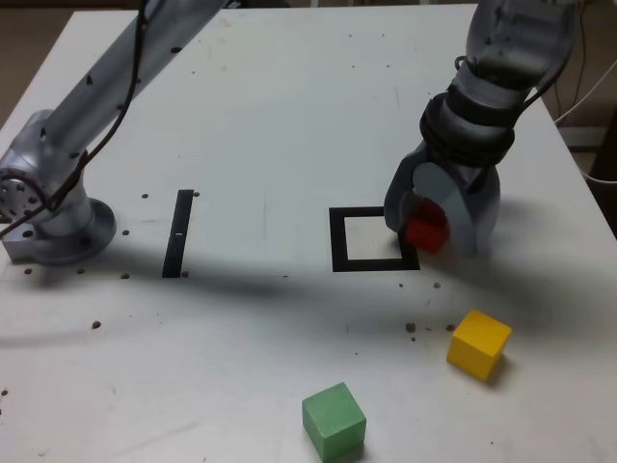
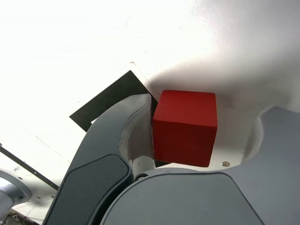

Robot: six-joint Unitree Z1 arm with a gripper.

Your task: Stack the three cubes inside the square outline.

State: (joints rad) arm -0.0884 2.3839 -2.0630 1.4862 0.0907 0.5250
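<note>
Matte red cube [image 2: 184,127] between rounded grey pincer [image 2: 187,154] jaws.

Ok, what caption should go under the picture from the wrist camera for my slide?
Gripper with the red cube between its jaws, at a corner of the square outline.

I see a red cube [image 1: 425,231] between grey gripper [image 1: 439,220] jaws, a yellow cube [image 1: 478,342] and a green cube [image 1: 334,421] — all plain-faced. The square outline [image 1: 339,241] is black around white; the table [image 1: 270,106] is white, brown-speckled.
</note>
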